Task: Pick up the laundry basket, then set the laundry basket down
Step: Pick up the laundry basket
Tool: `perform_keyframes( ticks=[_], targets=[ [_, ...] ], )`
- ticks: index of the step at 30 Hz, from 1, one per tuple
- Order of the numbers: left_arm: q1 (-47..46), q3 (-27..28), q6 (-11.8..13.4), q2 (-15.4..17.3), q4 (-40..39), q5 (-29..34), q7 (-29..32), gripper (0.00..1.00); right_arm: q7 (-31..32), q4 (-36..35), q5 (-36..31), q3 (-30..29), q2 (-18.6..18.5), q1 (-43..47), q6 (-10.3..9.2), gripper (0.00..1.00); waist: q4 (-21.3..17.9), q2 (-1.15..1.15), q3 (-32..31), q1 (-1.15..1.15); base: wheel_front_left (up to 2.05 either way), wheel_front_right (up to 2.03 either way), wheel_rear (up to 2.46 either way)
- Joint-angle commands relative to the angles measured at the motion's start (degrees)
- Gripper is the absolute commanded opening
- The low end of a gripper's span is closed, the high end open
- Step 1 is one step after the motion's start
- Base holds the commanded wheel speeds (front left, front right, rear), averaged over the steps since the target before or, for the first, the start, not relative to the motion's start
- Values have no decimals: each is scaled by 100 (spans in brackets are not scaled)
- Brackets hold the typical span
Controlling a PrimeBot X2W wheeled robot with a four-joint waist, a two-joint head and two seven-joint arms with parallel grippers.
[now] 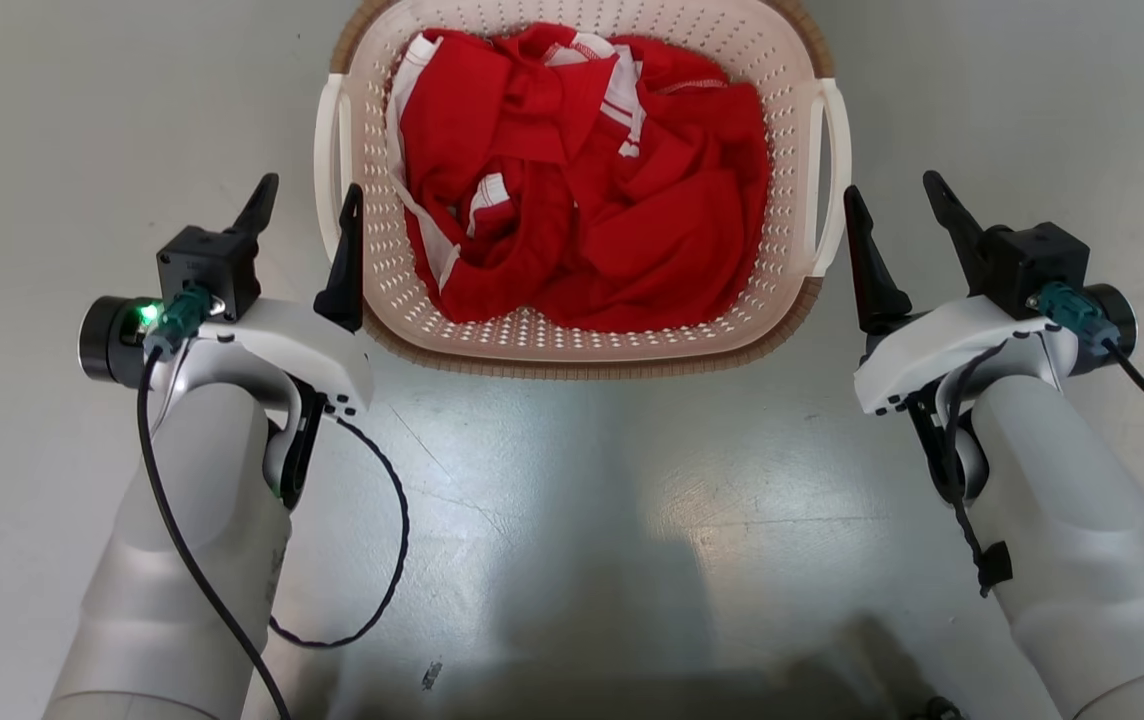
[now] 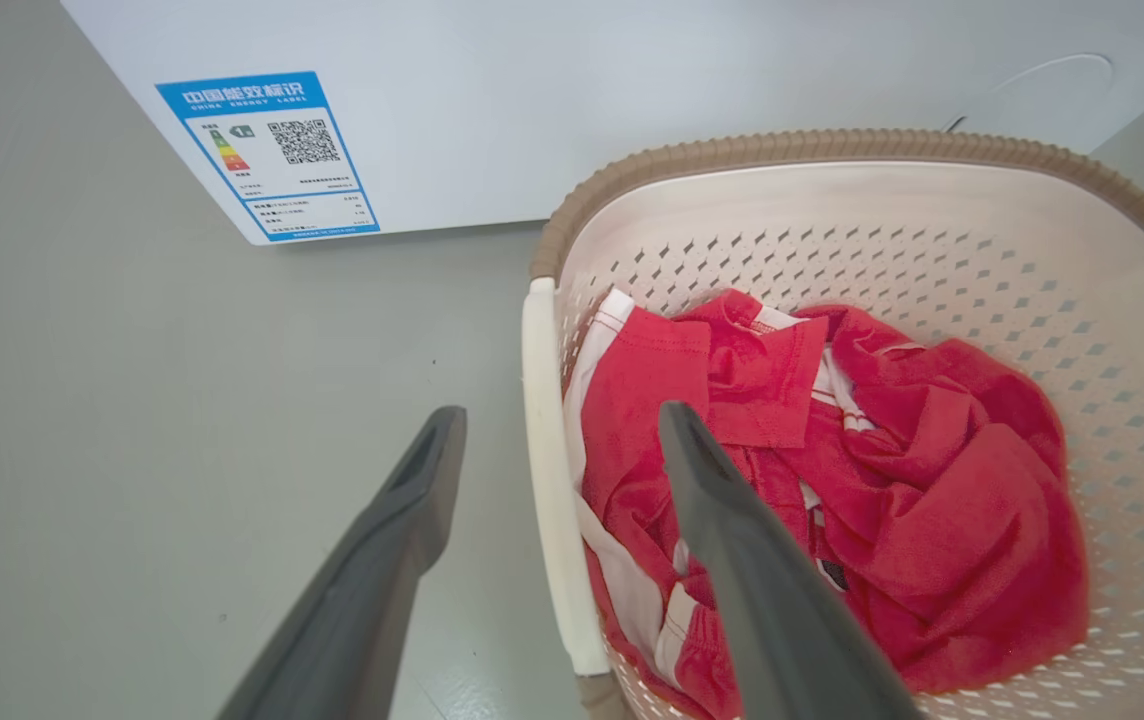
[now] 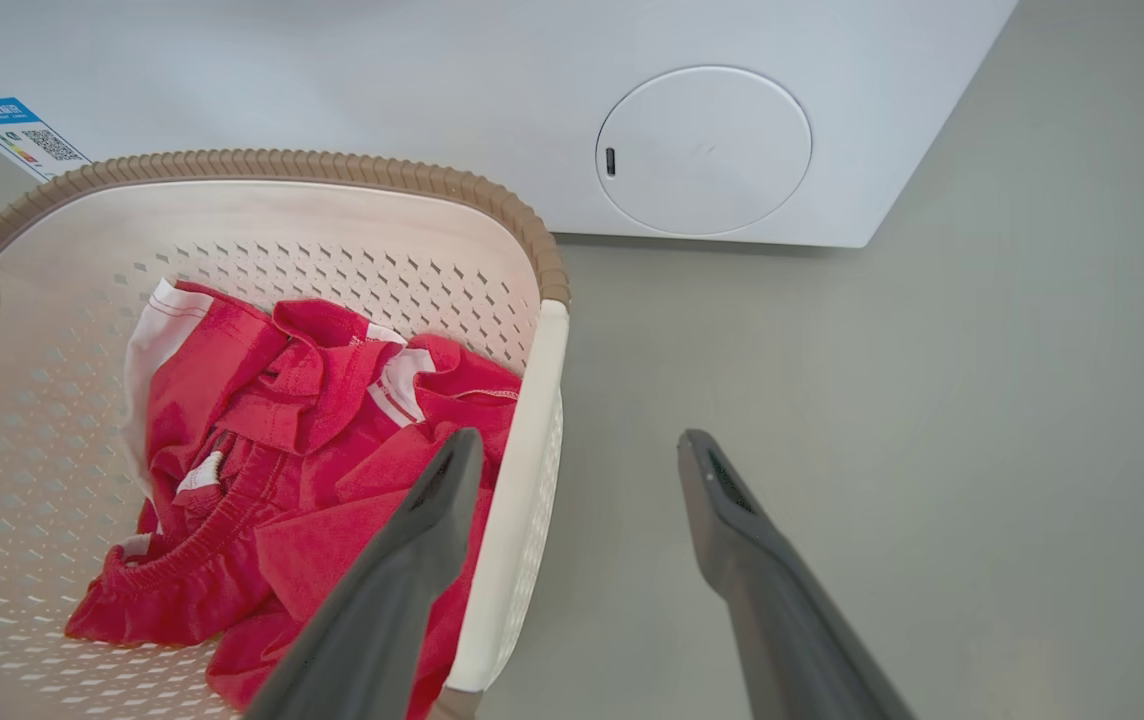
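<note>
At top centre, the basket [image 1: 572,345] holds crumpled red clothes [image 1: 622,200]. The left gripper [image 1: 310,188] and right gripper [image 1: 889,185] flank it mid-frame, fingers spread, gripping nothing.

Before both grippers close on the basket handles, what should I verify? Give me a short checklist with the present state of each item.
1. Left gripper open: ok.
2. Right gripper open: ok.
3. Left handle of the laundry basket lined up between the left fingers: ok.
4. Right handle lined up between the right fingers: not yet.
5. Red clothes all inside the rim: ok.
6. Fingers low enough to grip the handles: cannot tell.
</note>
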Motion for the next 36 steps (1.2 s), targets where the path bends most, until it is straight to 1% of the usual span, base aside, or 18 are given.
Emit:
perform_keyframes(
  ticks=[1,8,16,36],
  targets=[
    [3,110,-33,195,-22,-26,-28,100,-70,-23,56,137,73,112,18,100,1,0,43,0,0,0,0],
    [-155,34,-33,186,123,-74,-28,100,-70,146,252,348,73,-21,18,100,59,0,224,0,0,0,0],
    [-254,-41,-33,183,144,-102,-28,100,-70,159,346,470,73,-161,18,100,89,0,406,0,0,0,0],
    [-338,-242,-33,86,396,-197,-28,100,-70,278,764,767,73,-255,18,100,126,0,573,0,0,0,0]
  ],
)
